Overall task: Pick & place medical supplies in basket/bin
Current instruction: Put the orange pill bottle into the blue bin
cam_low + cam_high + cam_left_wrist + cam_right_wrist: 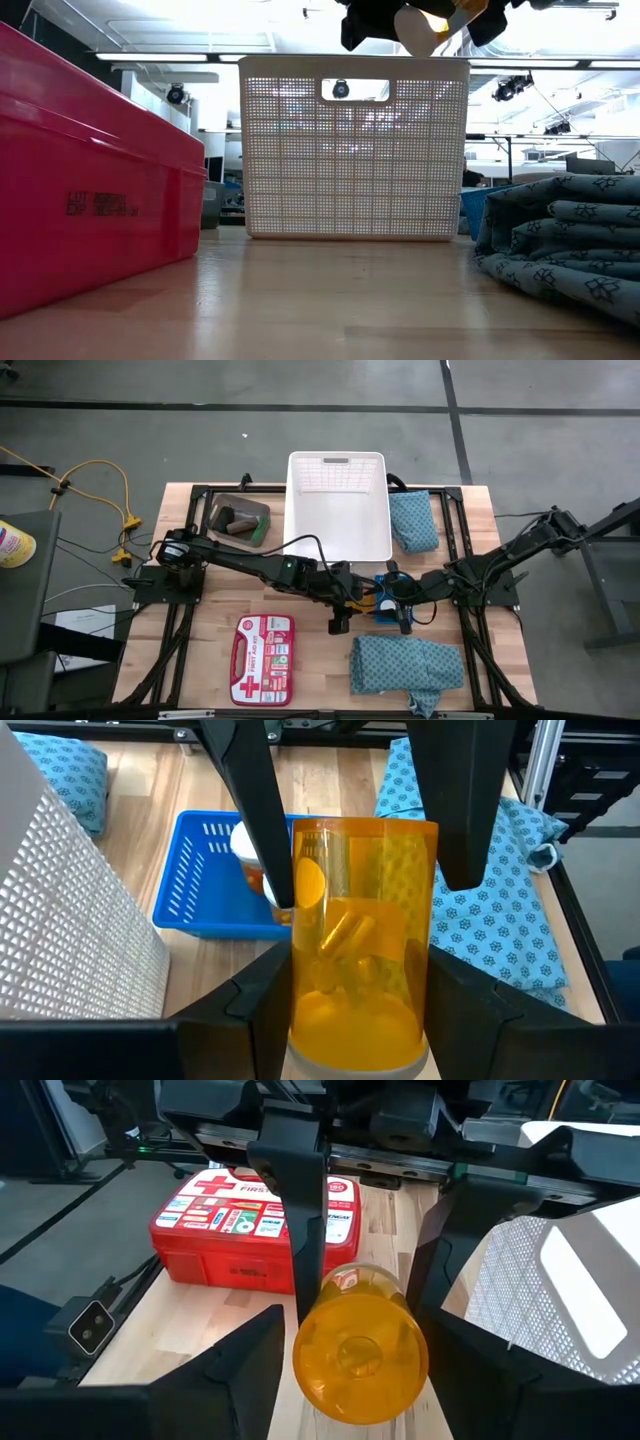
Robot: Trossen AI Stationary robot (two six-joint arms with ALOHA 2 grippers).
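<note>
Midair, both grippers clamp one orange bottle between them.

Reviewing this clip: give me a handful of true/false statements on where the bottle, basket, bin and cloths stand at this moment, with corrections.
1. Both end effectors grip the orange bottle. True: the left end effector and the right end effector each close on it, above the table.
2. The bottle lies in the white basket. False: it is held in front of the basket, near the blue tray.
3. The basket looks empty from above. True.
4. The grey bin sits right of the basket. False: it is on its left, holding dark rolls.
5. Both teal cloths are in the basket. False: both lie on the table.
</note>
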